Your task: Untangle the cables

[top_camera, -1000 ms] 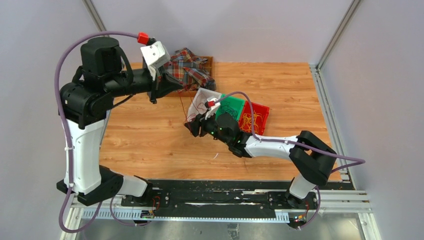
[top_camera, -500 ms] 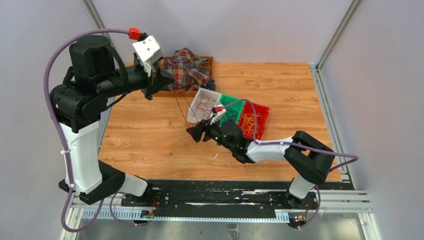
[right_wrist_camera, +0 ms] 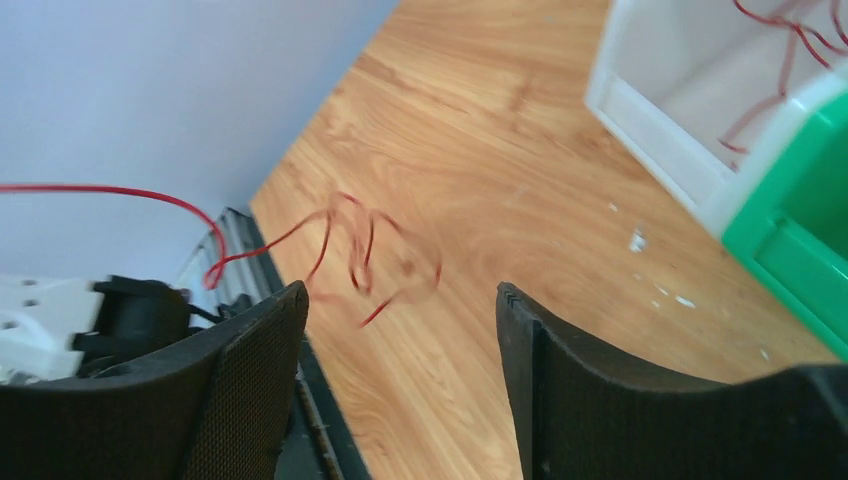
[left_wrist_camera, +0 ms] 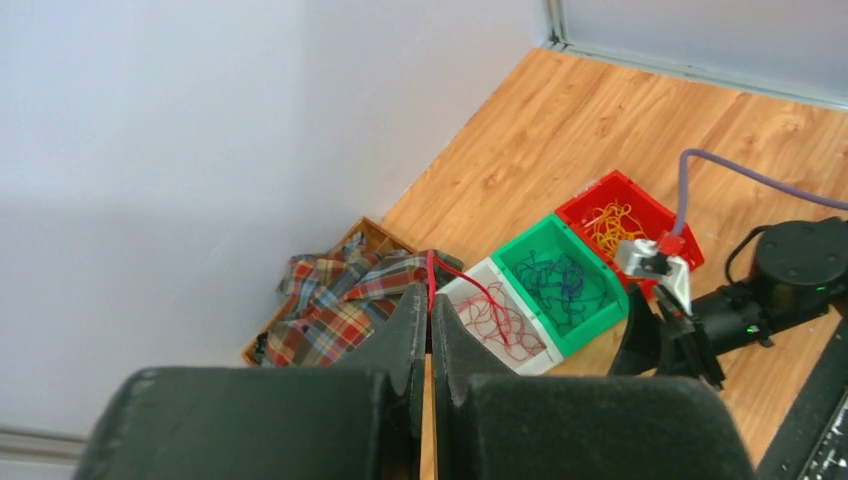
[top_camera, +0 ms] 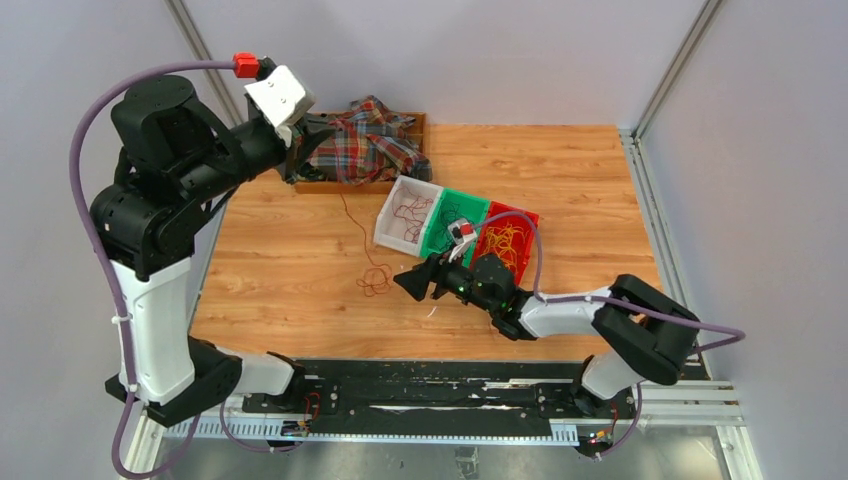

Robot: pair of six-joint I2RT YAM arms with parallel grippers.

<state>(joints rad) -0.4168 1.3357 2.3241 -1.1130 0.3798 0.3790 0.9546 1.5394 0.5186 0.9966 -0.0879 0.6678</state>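
Observation:
A thin dark red cable (top_camera: 374, 281) hangs coiled above the wooden table, and one strand rises from it toward my left gripper (top_camera: 318, 140), held high at the back left. In the left wrist view the left gripper (left_wrist_camera: 432, 292) is shut on that red cable (left_wrist_camera: 432, 268). My right gripper (top_camera: 408, 283) hovers low just right of the coil, open and with nothing in it. In the right wrist view the red loops (right_wrist_camera: 370, 255) lie blurred ahead of the open right gripper (right_wrist_camera: 400, 300). More cables sit sorted in three bins.
A white bin (top_camera: 390, 222) holds red cables, a green bin (top_camera: 433, 240) blue ones, a red bin (top_camera: 527, 235) yellow ones, all in a row at mid table. A plaid cloth (top_camera: 368, 140) fills a wooden tray at the back. Walls enclose the table.
My right gripper opened wide and drew back from the white bin toward the near edge. My left arm swung up and left with the red cable, whose coil now hangs above the table.

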